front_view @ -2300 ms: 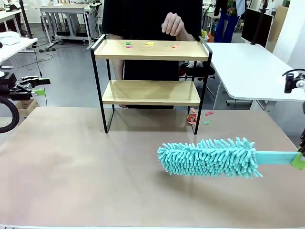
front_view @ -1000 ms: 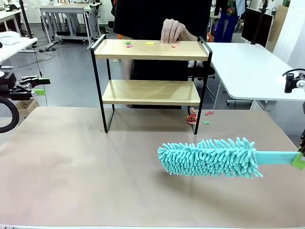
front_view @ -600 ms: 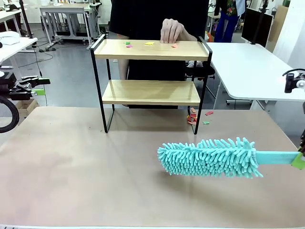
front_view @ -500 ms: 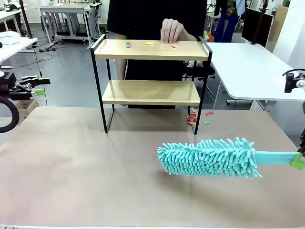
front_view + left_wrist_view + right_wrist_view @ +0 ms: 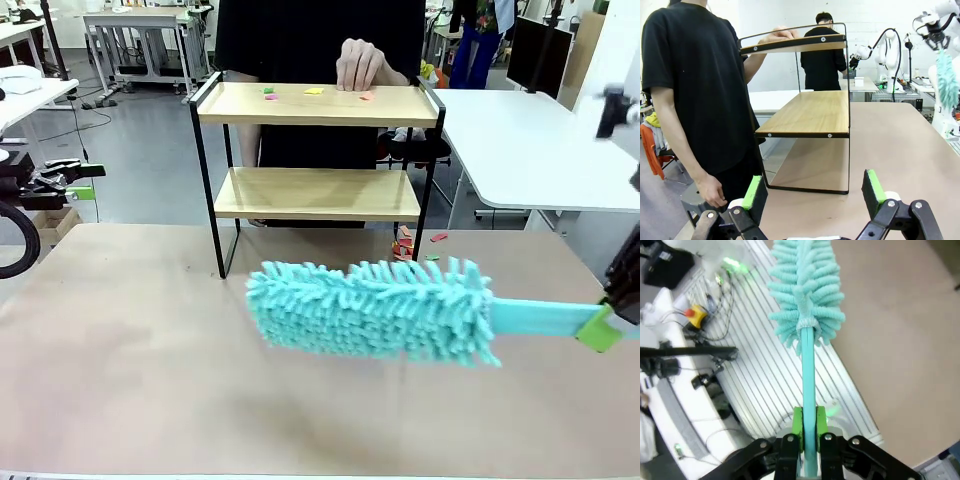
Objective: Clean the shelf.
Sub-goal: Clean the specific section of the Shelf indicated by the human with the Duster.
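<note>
The right gripper (image 5: 600, 328), jaws clamped on the duster (image 5: 370, 308) by its handle, holds it level, head pointing left, below and in front of the shelf (image 5: 318, 192).

Black left end effector (image 5: 813, 191) carries 2 green pads (image 5: 753, 192) and silver screws (image 5: 888, 203).

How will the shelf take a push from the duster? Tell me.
Probably light: the shelf is two thin boards in a slim frame. Tall, it may tip or slide; the person's hand on top seems to steady it.
</note>
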Action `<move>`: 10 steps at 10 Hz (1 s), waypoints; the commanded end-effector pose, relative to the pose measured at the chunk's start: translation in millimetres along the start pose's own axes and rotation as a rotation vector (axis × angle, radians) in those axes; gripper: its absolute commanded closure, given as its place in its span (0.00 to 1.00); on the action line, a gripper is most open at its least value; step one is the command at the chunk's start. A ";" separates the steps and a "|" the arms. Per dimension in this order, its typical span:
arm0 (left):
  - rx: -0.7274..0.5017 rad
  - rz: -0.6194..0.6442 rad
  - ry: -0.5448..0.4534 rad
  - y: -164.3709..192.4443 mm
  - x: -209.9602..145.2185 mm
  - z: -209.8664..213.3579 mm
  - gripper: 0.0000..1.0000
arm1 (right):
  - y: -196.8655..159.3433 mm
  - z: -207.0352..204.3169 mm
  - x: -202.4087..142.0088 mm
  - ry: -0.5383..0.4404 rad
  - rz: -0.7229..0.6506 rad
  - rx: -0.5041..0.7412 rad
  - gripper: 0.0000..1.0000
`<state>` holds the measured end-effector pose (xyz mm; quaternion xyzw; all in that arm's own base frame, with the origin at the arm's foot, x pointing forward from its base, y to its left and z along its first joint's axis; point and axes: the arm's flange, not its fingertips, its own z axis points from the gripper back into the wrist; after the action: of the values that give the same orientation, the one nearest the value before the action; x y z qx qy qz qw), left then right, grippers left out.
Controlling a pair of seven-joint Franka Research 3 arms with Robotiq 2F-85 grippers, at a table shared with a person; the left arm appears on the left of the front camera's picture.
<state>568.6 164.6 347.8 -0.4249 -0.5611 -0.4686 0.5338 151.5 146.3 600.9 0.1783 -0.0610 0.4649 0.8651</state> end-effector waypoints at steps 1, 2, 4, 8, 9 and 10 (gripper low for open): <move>-0.003 -0.007 0.006 -2.1 3.1 -0.5 0.00 | 41.1 14.0 17.1 -0.110 -0.074 0.023 0.87; -0.003 -0.007 0.006 -2.1 3.1 -0.5 0.00 | 67.7 23.7 31.7 -0.190 -0.123 0.026 0.87; -0.003 -0.007 0.006 -2.1 3.1 -0.5 0.00 | 108.4 38.0 61.6 -0.290 -0.207 0.010 0.87; -0.003 -0.007 0.006 -2.1 3.1 -0.5 0.00 | 140.9 66.2 172.9 -0.485 -0.399 -0.076 0.87; -0.003 -0.007 0.006 -2.1 3.1 -0.5 0.00 | 131.2 69.3 202.7 -0.491 -0.437 -0.081 0.87; -0.003 -0.007 0.006 -2.1 3.1 -0.5 0.00 | 121.9 72.9 228.4 -0.518 -0.464 -0.083 0.87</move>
<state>568.5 164.7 347.5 -0.4250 -0.5611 -0.4684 0.5340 169.0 342.4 744.5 0.2692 -0.2511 0.2164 0.9042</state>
